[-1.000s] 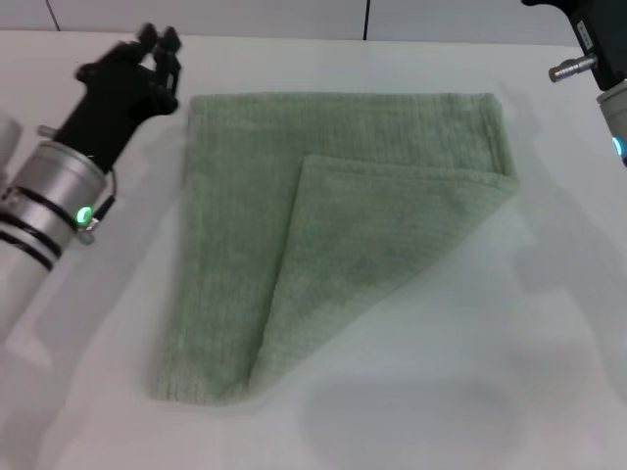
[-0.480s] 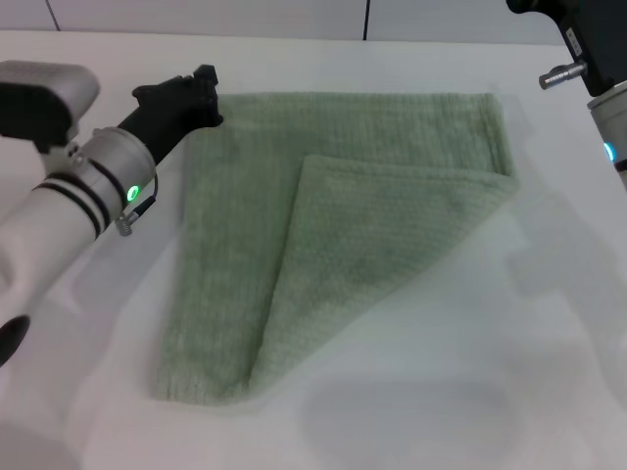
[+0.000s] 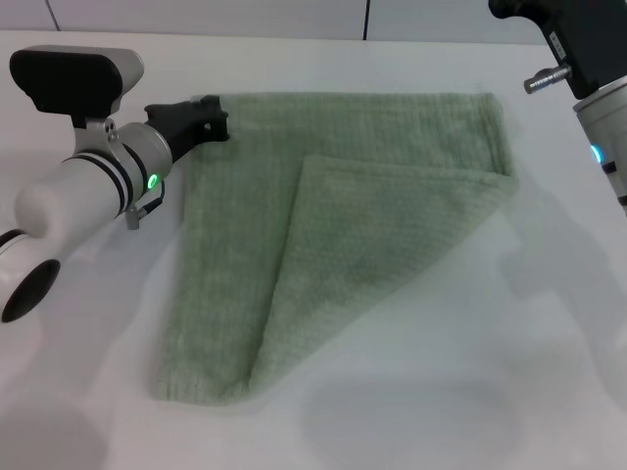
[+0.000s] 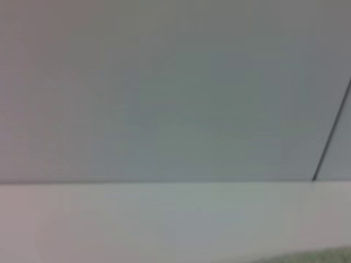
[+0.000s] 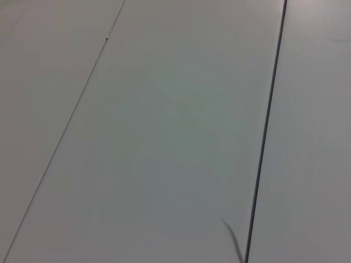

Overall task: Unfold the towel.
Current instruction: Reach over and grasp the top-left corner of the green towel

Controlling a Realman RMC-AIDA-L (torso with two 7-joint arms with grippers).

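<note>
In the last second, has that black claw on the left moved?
Yes. The left gripper swung rightward and now meets the towel's far left corner.

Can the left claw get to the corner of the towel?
Probably yes. The left claw is already right at the far corner of the towel, and nothing lies between them on the table.

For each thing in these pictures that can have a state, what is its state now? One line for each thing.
towel: lying flat on the table, still partly folded, one corner turned over diagonally onto the middle.
left hand: at the towel's far left corner, low over the table.
right hand: partly in view, raised at the far right, apart from the towel.
table: white, bearing the towel.
</note>
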